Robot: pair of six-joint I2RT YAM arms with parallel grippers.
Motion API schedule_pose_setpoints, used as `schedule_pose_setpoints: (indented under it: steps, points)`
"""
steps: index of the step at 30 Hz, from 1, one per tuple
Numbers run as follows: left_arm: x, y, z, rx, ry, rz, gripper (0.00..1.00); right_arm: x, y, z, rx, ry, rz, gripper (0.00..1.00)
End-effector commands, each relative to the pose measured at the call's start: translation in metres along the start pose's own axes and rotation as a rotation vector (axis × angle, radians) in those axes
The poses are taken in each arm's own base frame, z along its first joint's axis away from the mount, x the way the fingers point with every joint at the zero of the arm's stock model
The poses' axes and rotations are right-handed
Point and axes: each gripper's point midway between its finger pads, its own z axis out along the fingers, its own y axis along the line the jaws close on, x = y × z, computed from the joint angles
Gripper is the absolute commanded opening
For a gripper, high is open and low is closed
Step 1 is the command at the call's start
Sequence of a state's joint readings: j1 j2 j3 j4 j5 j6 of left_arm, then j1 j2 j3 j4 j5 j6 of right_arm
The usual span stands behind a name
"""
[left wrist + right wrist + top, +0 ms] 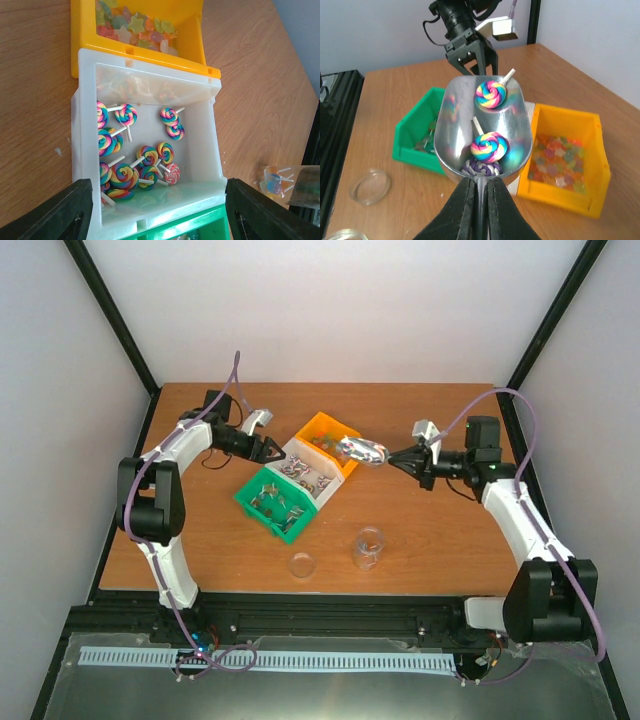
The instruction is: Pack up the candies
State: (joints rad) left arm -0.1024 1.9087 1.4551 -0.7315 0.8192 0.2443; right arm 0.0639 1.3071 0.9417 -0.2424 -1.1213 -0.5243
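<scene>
My right claw [479, 182] is pinched tight on the scoop [451, 131] handle. Scoop carries three swirl lollipops [490, 145], raised by the bin row. My left claw [159, 212] is spread wide and hovers over the white bin [214, 145], lollipop stock [135, 167] inside. Star candies [135, 27] sit in the orange bin [142, 56], which touches the white one.

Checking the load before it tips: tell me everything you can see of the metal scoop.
The metal scoop is shiny silver, a rounded trough with mirror-like walls, roughly level and raised near the white bin. The right gripper is shut on its narrow handle end. Inside lie two rainbow swirl lollipops with white sticks and a purple swirl candy.
</scene>
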Motion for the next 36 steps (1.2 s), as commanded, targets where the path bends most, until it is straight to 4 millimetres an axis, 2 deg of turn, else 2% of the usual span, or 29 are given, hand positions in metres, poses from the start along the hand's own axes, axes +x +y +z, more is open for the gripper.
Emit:
schedule_pose_setpoints:
  steps: [1, 9, 13, 19, 23, 36]
  points:
    - [-0.003, -0.006, -0.008, 0.004, -0.014, 0.031, 0.74, 0.010, 0.031, -0.033, -0.063, 0.059, -0.017, 0.03]
    - [-0.001, -0.005, -0.009, -0.002, -0.009, 0.028, 0.74, 0.029, 0.058, -0.085, -0.025, 0.127, -0.093, 0.03]
    - [0.001, -0.006, -0.009, -0.003, -0.005, 0.029, 0.74, 0.035, 0.076, -0.100, -0.021, 0.129, -0.107, 0.03]
    - [0.004, -0.007, -0.010, -0.007, -0.002, 0.031, 0.74, 0.054, 0.100, -0.102, -0.004, 0.183, -0.146, 0.03]
    - [0.006, -0.008, -0.011, -0.010, -0.003, 0.033, 0.74, 0.059, 0.113, -0.103, 0.012, 0.220, -0.171, 0.03]
    - [0.000, -0.008, -0.010, 0.003, -0.021, 0.032, 0.74, 0.072, 0.124, -0.111, 0.060, 0.350, -0.178, 0.03]
